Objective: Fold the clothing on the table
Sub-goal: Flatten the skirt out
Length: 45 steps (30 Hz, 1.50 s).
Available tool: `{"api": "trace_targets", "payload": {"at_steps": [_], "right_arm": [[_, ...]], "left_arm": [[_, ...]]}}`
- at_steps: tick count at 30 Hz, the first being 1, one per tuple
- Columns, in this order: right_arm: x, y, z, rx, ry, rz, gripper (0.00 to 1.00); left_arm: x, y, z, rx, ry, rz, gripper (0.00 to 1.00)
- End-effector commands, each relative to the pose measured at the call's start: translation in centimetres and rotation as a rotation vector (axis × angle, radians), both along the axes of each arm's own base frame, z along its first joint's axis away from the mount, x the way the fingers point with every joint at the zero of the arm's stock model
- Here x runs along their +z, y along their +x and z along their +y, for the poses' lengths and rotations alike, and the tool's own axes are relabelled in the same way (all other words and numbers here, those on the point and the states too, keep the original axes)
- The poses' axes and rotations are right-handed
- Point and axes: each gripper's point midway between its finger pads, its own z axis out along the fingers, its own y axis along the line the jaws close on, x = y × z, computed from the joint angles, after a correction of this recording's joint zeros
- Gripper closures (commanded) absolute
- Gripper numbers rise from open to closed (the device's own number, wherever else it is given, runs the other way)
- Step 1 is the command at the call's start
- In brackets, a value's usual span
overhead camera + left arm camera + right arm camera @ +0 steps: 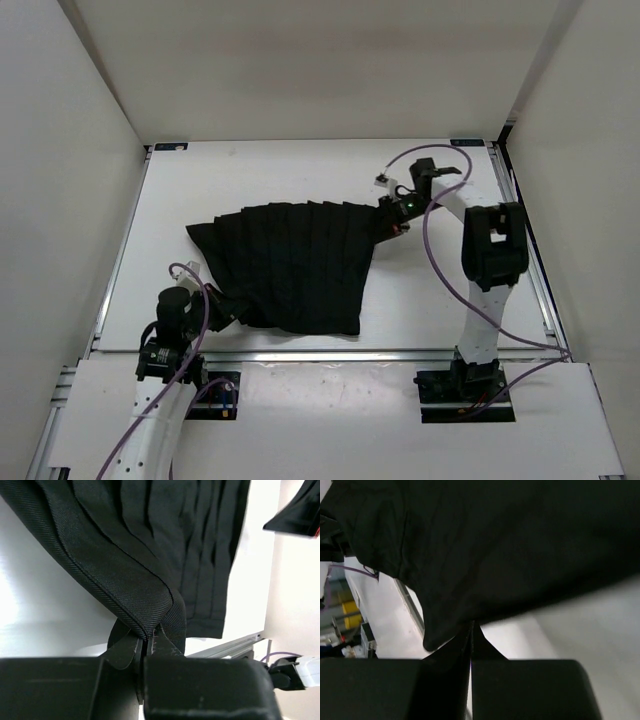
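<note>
From the top view, the clothing lies fanned out on the table, pleats running from the far edge toward me, the wide hem farthest from the arm bases. My left gripper sits at its near-left corner. My right gripper sits at the far-right corner, where the cloth widens.

In the left wrist view, the left jaws are clamped on a thick doubled fold of cloth, and the fabric drapes away from the pinch in a soft curve. The weave looks coarse and matte, so I judge it grips well and is unlikely to slide out.

In the right wrist view, the right fingers are pressed together. The garment's edge meets their tips and the cloth hangs above the tabletop, so I read it as a thin pinch on the edge.

It looks light and limp, and the pleats may splay if pulled unevenly. I judge the corners and hem edges the best holds, with both sides kept taut.
</note>
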Motion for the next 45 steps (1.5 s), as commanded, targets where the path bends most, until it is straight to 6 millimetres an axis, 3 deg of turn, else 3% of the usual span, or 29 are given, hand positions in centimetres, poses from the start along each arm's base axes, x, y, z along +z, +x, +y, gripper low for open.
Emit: {"api": "trace_targets", "payload": {"at_steps": [1, 5, 9, 11, 13, 18, 20, 22, 24, 25, 27, 30, 31, 32, 34, 35, 37, 38, 40, 41, 43, 45], "right_arm": [[1.6, 1.6, 4.7, 0.074, 0.088, -0.054, 1.00], [-0.8, 2.0, 6.6, 0.086, 0.074, -0.013, 1.00], [-5.2, 2.7, 5.2, 0.030, -0.058, 0.065, 1.00], [-6.5, 3.7, 4.5, -0.017, -0.113, 0.089, 1.00], [-7.3, 5.6, 3.4, -0.059, -0.195, 0.063, 1.00], [-7.1, 13.1, 0.3, -0.191, -0.341, -0.129, 1.00], [-6.8, 15.8, -0.7, -0.253, -0.418, -0.206, 1.00], [-6.2, 17.4, -1.9, -0.309, -0.441, -0.238, 1.00], [-4.5, 18.0, -1.4, -0.305, -0.381, -0.266, 1.00], [-3.0, 17.9, -0.9, -0.290, -0.316, -0.271, 1.00], [0.5, 16.7, 0.7, -0.243, -0.188, -0.279, 1.00], [3.1, 14.2, 1.2, -0.171, -0.115, -0.276, 0.99], [2.5, 12.7, 1.1, -0.133, -0.117, -0.240, 0.95], [3.7, 11.8, 1.0, -0.120, -0.091, -0.230, 0.87], [2.4, 7.8, 0.2, -0.076, -0.099, -0.117, 0.73], [2.3, 6.8, -0.7, -0.084, -0.114, -0.091, 0.67], [0.8, 2.2, -1.8, -0.069, -0.118, 0.053, 0.66], [1.3, 1.1, -2.2, -0.071, -0.114, 0.062, 0.67], [0.4, -3.3, -3.0, -0.061, -0.124, 0.168, 0.66], [-0.1, -4.6, -3.1, -0.050, -0.129, 0.204, 0.63], [-1.0, -8.0, -3.0, -0.010, -0.147, 0.260, 0.49], [-1.3, -8.6, -2.7, -0.013, -0.141, 0.261, 0.22]], "left_arm": [[-0.3, -0.3, 0.7, 0.007, 0.053, 0.028, 0.99], [-0.4, 0.0, 0.7, 0.025, 0.007, 0.043, 0.99], [-0.7, 0.1, 0.6, 0.040, -0.015, 0.054, 0.97], [-0.2, 0.4, 0.4, 0.044, -0.037, 0.044, 0.95], [-0.3, 0.5, 0.0, 0.042, -0.059, 0.055, 0.94], [0.4, 1.7, -1.4, -0.008, -0.077, 0.021, 0.88], [0.5, 2.2, -1.6, -0.025, -0.063, 0.023, 0.69], [0.9, 3.0, -1.2, -0.020, -0.022, 0.003, 0.59], [1.7, 3.8, -0.5, -0.006, 0.008, -0.010, 0.38], [2.2, 4.2, 0.2, 0.008, 0.029, -0.029, 0.02], [2.5, 4.1, 1.0, 0.007, 0.060, -0.028, 0.01], [4.0, 3.9, 1.7, 0.022, 0.089, -0.048, 0.01], [4.6, 3.7, 1.6, 0.018, 0.102, -0.056, 0.01], [5.0, 3.4, 1.0, 0.001, 0.094, -0.058, 0.02], [3.2, 1.6, 0.3, -0.024, 0.100, 0.040, 0.02], [1.9, 0.4, -0.4, -0.063, 0.102, 0.095, 0.01], [0.0, -1.2, -1.0, -0.100, 0.125, 0.166, 0.01], [-1.0, -1.9, -1.5, -0.118, 0.130, 0.191, 0.02], [-2.1, -2.8, -1.6, -0.110, 0.123, 0.203, 0.01], [-2.7, -3.3, -1.6, -0.104, 0.112, 0.222, 0.01], [-4.1, -4.2, -0.6, -0.085, 0.133, 0.264, 0.02], [-5.3, -5.0, 0.8, -0.043, 0.150, 0.302, 0.01]]}}
